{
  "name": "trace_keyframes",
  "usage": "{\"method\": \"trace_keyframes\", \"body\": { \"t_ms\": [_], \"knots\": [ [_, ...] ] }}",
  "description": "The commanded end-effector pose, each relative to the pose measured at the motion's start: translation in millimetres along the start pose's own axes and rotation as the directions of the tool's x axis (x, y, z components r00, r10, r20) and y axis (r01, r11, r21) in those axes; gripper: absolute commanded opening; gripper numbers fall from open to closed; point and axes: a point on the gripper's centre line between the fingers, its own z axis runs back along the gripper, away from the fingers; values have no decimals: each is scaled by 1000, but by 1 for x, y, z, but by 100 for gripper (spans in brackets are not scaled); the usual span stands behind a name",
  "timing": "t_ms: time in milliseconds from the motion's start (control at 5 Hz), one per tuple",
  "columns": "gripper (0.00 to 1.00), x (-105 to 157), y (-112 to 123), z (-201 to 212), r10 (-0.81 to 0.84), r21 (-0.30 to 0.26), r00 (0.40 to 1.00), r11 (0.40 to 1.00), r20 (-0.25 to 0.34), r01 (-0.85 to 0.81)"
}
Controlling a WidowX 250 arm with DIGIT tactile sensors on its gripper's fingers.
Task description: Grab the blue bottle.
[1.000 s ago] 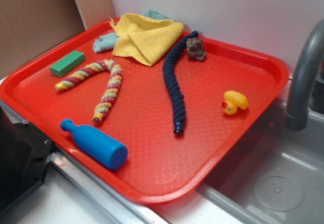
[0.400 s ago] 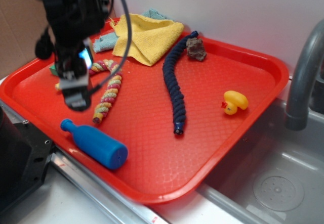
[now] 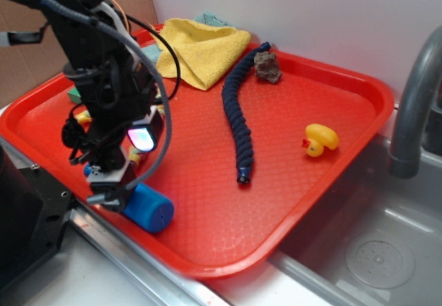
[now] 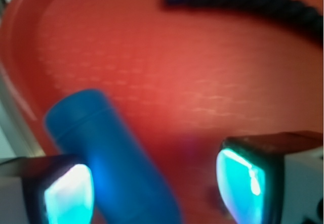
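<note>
Blue bottle (image 3: 148, 210) lies by the red tray's (image 3: 331, 175) near rim (gripper (image 4: 154, 188) wide open, holding nothing), off-centre between the jaws, so closing could roll it away.

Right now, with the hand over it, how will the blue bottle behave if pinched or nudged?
The blue bottle lies on its side on the red tray, so a nudge would probably roll it. It looks like rigid, smooth plastic: likely light, possibly slippery. The hand is open, off-centre.
</note>
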Motion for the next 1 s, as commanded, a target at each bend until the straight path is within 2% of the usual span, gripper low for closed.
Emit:
{"method": "trace_keyframes", "body": {
  "t_ms": [0,200,600,800],
  "knots": [
    [100,14,-9,-5,-36,-16,999,999,5,36],
    [100,18,-9,-12,-39,-7,999,999,-33,38],
    [100,12,25,-20,114,-20,988,993,-100,-117],
    [99,3,36,-17,208,9,972,978,-108,-208]
  ]
}}
